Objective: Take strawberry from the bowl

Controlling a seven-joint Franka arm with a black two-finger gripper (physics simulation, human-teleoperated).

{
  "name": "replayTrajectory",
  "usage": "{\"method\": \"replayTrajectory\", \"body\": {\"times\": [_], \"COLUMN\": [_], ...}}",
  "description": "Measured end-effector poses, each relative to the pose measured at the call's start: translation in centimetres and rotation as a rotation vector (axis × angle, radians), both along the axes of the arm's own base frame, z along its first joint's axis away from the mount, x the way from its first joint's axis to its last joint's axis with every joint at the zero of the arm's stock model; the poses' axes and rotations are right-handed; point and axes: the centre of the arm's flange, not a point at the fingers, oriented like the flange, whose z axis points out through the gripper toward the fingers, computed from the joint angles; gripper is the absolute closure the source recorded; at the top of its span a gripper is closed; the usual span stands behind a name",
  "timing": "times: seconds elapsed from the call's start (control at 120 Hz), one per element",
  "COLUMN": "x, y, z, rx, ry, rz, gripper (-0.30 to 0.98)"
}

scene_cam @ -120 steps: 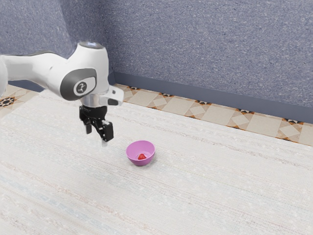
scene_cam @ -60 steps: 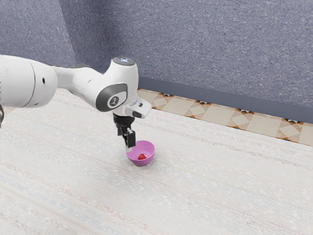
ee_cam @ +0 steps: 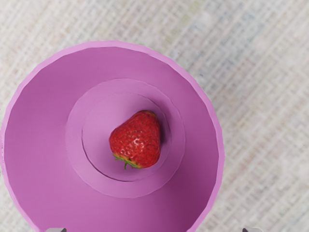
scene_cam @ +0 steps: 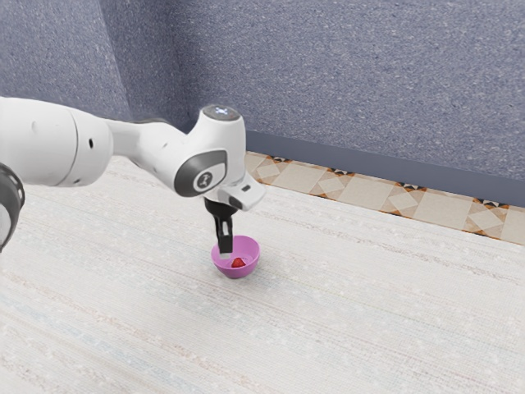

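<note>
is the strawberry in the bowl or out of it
In: the strawberry lies on the inside bottom of the pink bowl, with the bowl's wall all around it.

ext: beside arm [scene_cam: 152, 152], high, angled down over table [scene_cam: 353, 312] to wall [scene_cam: 353, 82], farther | wrist: close above bowl [ee_cam: 38, 121], looking down, exact tilt unclear | shared: bowl, strawberry [ee_cam: 137, 140]

Tabletop [scene_cam: 353, 320], off-white, its surface resembling coarse woven cloth, crossed by faint streaks of tan and grey-blue. One pink-purple bowl [scene_cam: 235, 273] stands directly upon it, upright, its round mouth facing upward. From where I stand, a soft shadow falls on the pale weave just beside the bowl's base.
</note>
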Motion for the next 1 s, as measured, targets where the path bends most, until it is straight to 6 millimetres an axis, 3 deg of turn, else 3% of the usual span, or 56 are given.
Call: {"method": "replayTrajectory", "body": {"times": [0.375, 0.633, 1.0], "x": [0.7, 1.4, 2.5], "y": [-0.4, 1.4, 1.3], "z": [-0.7, -2.6, -2.8], "rx": [-0.048, -0.074, -0.108], "ry": [-0.015, -0.005, -0.025], "rz": [-0.142, -0.203, -0.28], "gripper": [0.24, 0.24, 0.25]}}
